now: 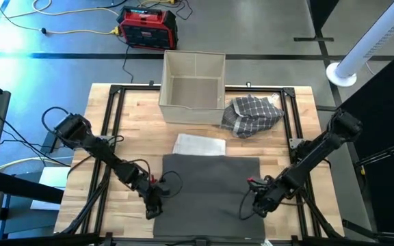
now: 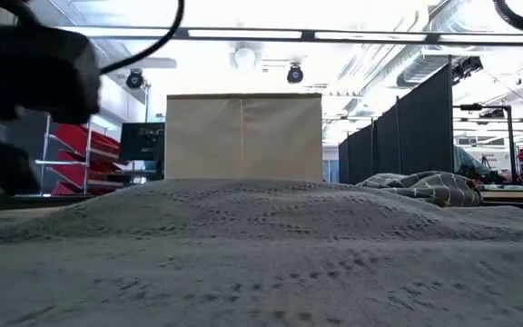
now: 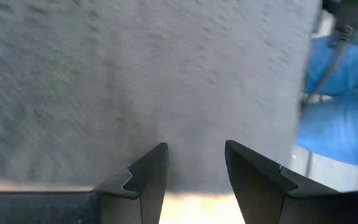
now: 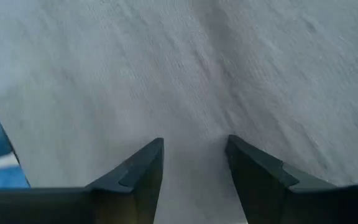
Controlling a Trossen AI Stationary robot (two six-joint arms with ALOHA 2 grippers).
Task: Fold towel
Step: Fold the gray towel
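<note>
hidden or unclear: in the low view we see mostly grey cloth filling the near ground; the arms show only as dark blurs at the upper corners, and the table top is covered from sight there. in the high view the near edge of the towel runs close to the picture's bottom, and we cannot tell just where it ends.
towel: we see the grey towel (image 1: 211,188) spread flat at the near middle of the wooden table (image 1: 104,113), between the two arms.
left gripper: the left gripper (image 1: 152,205) sits low at the towel's near left corner; in its wrist view the two fingers (image 3: 151,177) stand apart with grey cloth showing between them, clamped on nothing that we can make out.
right gripper: the right gripper (image 1: 258,203) sits low at the towel's near right corner; its fingers (image 4: 145,171) are also apart over the cloth, and we cannot tell whether the tips touch it.
far side: a folded pale cloth (image 1: 199,144) lies just beyond the towel's far edge; a beige fabric bin (image 1: 193,89) stands at the far edge of the table, with a crumpled checked cloth (image 1: 253,114) just to its right.
open room: bare wood shows left and right of the towel, beyond each arm.
</note>
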